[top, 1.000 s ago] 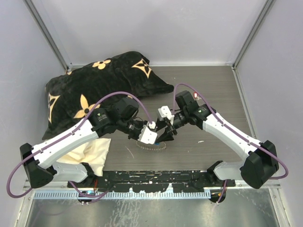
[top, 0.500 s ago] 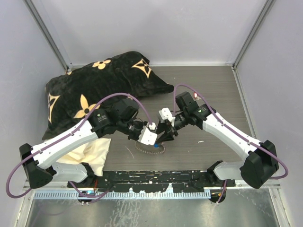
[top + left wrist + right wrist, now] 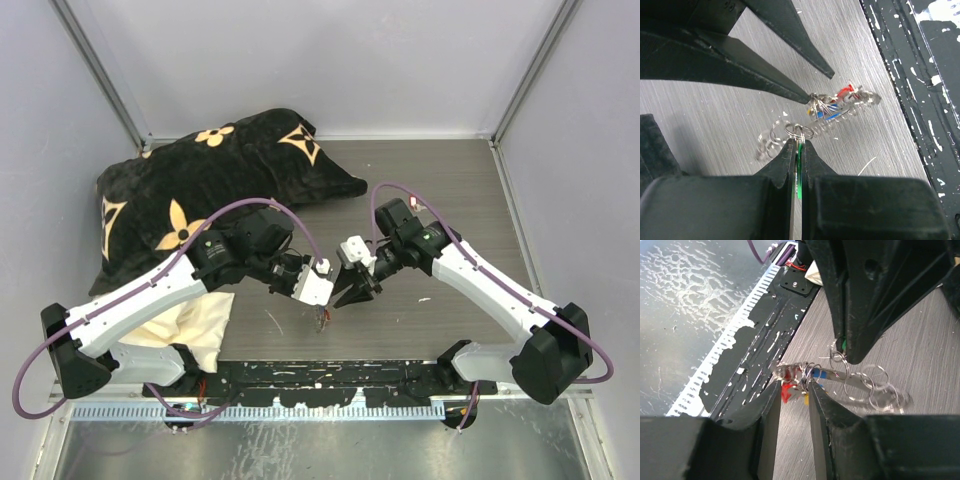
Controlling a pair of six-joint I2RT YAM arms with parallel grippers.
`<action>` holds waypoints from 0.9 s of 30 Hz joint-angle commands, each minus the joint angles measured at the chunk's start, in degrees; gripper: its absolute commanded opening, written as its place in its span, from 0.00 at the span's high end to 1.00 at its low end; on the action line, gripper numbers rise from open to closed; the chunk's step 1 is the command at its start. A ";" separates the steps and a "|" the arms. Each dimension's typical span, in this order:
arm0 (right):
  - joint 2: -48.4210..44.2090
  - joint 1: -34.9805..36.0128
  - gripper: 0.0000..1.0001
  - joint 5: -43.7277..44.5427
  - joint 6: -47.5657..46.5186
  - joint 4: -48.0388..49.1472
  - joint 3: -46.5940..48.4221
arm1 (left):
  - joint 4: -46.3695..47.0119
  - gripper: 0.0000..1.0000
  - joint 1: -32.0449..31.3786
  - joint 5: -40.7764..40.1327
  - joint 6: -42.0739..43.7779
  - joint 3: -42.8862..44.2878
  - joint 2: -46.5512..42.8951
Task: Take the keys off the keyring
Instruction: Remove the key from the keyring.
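The keyring [image 3: 826,113] is a silvery wire coil, hanging stretched between my two grippers well above the grey table [image 3: 440,190]. Red and blue key heads show on it [image 3: 790,390]. In the top view it is a small bunch [image 3: 322,318]. My left gripper [image 3: 799,142] is shut on a green-headed key [image 3: 799,172], with a small ring at its tips. My right gripper [image 3: 794,388] is slightly open, its jaws astride the coil's bunched end, one fingertip [image 3: 807,96] touching the wire. The grippers meet tip to tip at mid-table [image 3: 338,295].
A black pillow with gold flowers [image 3: 200,190] lies at the back left. A cream cloth [image 3: 190,330] lies under the left arm. The black paint-flecked front rail [image 3: 330,375] runs close by the keyring. Walls close in on three sides.
The keyring hung as a curved loop in the air; now it is drawn up into a small bunch between the grippers. My right gripper has shifted slightly right and nearer.
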 commanded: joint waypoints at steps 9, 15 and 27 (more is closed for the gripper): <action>-1.15 -0.49 0.66 -2.24 -4.48 -3.81 1.60 | 3.39 1.00 -0.02 1.08 -0.76 1.00 -1.96; -1.26 -7.23 0.65 -5.43 6.21 2.43 3.42 | 5.06 1.00 -0.05 2.10 -0.32 -0.57 -2.90; 0.98 -4.76 0.76 4.43 34.45 32.01 -2.50 | 6.27 1.00 -0.04 4.15 -0.56 -0.86 -2.53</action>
